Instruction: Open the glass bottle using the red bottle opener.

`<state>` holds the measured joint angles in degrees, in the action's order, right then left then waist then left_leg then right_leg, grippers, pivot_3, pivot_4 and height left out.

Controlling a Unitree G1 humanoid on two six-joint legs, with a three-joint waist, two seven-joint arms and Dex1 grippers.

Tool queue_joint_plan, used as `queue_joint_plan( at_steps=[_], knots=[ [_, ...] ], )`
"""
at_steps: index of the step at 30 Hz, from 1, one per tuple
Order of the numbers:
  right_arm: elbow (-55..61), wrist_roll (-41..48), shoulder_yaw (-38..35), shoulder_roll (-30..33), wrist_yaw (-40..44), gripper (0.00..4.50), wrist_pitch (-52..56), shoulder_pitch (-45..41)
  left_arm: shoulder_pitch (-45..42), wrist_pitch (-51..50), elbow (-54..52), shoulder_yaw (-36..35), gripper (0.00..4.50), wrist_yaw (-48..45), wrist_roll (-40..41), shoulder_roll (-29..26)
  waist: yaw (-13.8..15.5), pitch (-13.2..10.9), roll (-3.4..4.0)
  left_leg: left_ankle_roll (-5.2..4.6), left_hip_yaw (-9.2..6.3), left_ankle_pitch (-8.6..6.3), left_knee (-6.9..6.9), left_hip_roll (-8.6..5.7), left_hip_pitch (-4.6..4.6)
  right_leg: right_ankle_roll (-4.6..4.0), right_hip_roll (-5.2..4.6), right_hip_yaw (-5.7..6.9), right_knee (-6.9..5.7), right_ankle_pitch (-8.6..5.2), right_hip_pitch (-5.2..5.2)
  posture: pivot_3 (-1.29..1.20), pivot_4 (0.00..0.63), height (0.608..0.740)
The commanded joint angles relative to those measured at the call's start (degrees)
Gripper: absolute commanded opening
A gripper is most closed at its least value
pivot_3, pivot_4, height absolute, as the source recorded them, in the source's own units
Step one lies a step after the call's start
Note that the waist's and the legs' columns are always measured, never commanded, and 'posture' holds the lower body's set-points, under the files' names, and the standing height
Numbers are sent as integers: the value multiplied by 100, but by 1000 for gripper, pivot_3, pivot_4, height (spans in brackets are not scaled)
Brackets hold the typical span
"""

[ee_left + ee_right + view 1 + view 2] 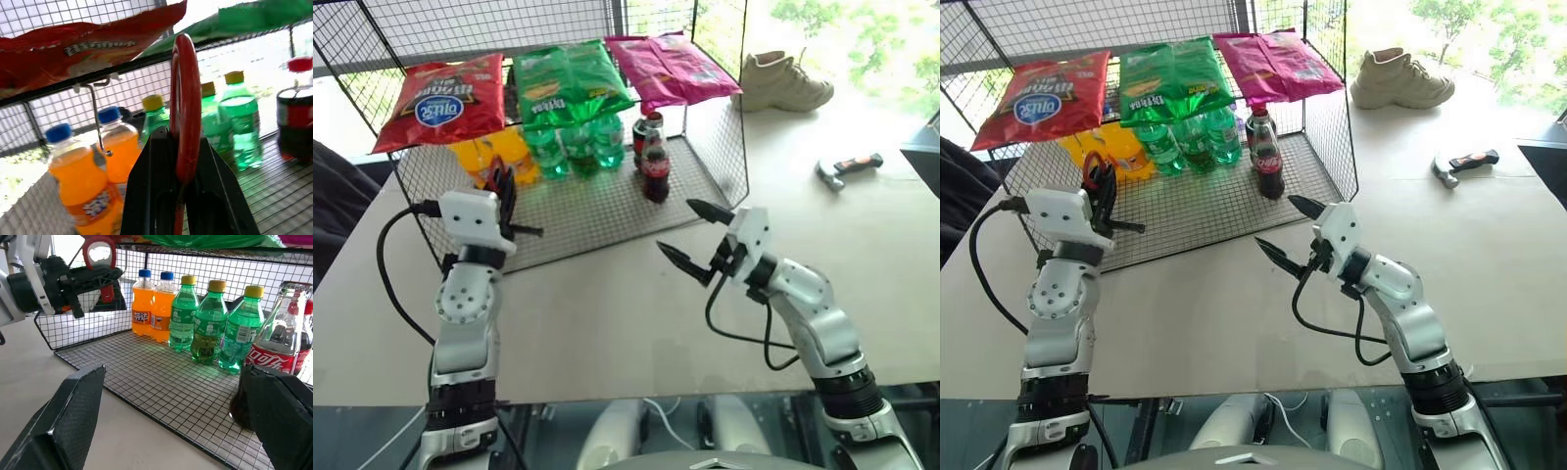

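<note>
Pale tabletop (607, 323) carries a wire rack (607, 211) at its far side, with chip bags laid across the upper shelf and orange and green bottles (210, 320) lined up on the lower mesh. At the rack's right front corner the glass bottle (655, 168) is seen standing upright on the mesh, dark drink inside and a red label band around it. The red bottle opener (185, 103) is pinched edge-on between the pressed-together fingers of the left gripper (509, 208), its ring head raised above the fingertips, just in front of the rack's left end and well apart from the bottle. The right gripper (695, 240) is held over the table just before the rack's front edge, its fingers spread wide and empty; the bottle is found just beyond its outer finger (279, 416). A shoe (783, 83) and a hammer-like tool (847, 168) are left on the table's far right.
</note>
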<state>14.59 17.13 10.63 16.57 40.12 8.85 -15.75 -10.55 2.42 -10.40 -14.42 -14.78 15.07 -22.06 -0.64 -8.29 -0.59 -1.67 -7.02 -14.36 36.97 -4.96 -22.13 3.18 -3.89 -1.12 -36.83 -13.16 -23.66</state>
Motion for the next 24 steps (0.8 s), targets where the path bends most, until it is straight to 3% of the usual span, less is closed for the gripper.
queue_joint_plan(
  at_steps=[1,7,13,16,24],
  knots=[
    [242,382,-174,306,322,4500,455,-67,163,-1037,-920,189,49,-934,1472,-215,-1,0,0,-1,1,0,0,0,0,0,0,-1,0,0,0,0,150,740],
    [387,1175,-113,836,778,4500,1955,-366,373,-2721,-1341,366,49,-2017,3439,-626,-16,-2,3,-6,7,-3,0,6,5,-1,6,-8,0,-1,9,0,150,740],
    [423,2138,23,855,995,4500,3606,-922,-16,-4095,-1012,615,49,-2510,4936,-501,3,-2,2,-25,8,-15,4,10,6,-1,11,-10,0,-1,9,0,150,740],
    [317,2649,34,800,1195,4500,4282,-1238,-246,-4488,-790,762,49,-2636,5260,-353,2,-2,2,-25,7,-14,8,8,5,-1,9,-8,1,-1,9,0,150,740],
    [117,3675,-143,537,1245,4500,5487,-1710,-562,-4661,-393,1067,49,-3026,4960,-126,-5,-2,2,-14,12,-9,9,7,1,-1,7,-14,4,0,8,0,150,740]
  ],
)
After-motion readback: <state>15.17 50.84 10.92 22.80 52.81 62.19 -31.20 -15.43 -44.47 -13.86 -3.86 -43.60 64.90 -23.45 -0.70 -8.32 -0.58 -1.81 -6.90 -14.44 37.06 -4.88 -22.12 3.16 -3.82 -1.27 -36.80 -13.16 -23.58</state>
